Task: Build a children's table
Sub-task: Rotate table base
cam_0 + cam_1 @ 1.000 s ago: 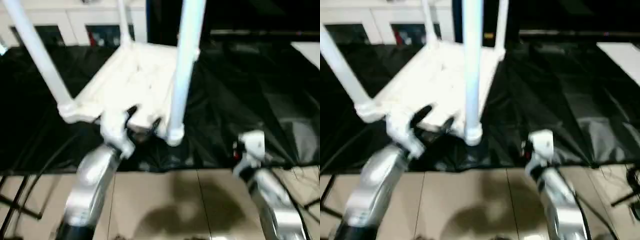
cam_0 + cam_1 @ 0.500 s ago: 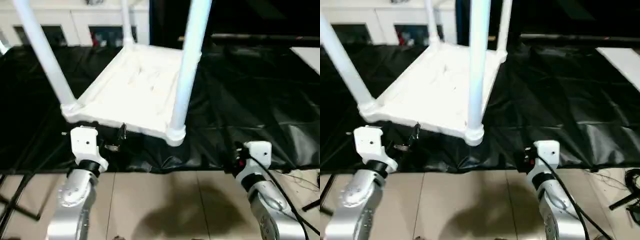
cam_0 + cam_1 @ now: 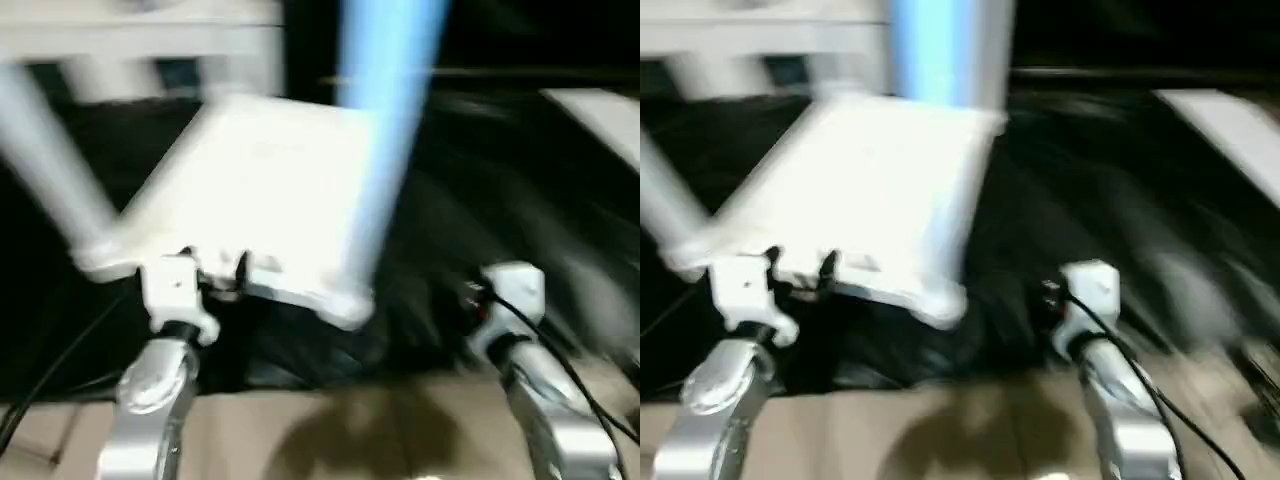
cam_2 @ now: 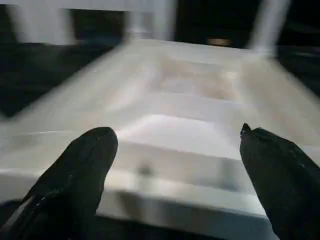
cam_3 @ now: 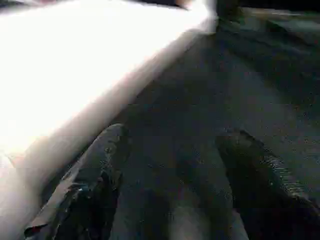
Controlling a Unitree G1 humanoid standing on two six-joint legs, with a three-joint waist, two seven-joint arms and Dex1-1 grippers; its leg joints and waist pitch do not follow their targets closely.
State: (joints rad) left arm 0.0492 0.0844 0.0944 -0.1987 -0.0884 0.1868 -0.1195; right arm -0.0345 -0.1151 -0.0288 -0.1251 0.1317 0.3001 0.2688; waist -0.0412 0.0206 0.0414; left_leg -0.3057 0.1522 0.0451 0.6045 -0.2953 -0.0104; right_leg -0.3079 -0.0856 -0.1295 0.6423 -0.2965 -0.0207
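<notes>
White plastic everywhere: the children's table (image 3: 270, 190) is lying upside down on the black-covered tabletop (image 3: 500, 200), ribbed underside facing up, with its legs sticking up toward the camera. One leg (image 3: 385, 110) at the near right corner rises up past the top edge, another leg (image 3: 50, 180) at the near left corner leans off to the left, and far legs show in the left wrist view, pretty smeared.

Left claw (image 4: 177, 165) is spread wide and has hold of nothing. Its black fingers (image 4: 75, 175) sit either side of the near rim of the upturned table, right up close to that edge; can't tell whether they touch it. From the head view the left claw (image 3: 215, 275) sits just at the near edge, between the two near corners.

Right claw (image 5: 170, 175) is also parted, nothing between the fingers, just black cover below it. It hangs beside the table's right side, near but apart from it. Tan floor (image 3: 330, 430) shows under both silver forearms.
</notes>
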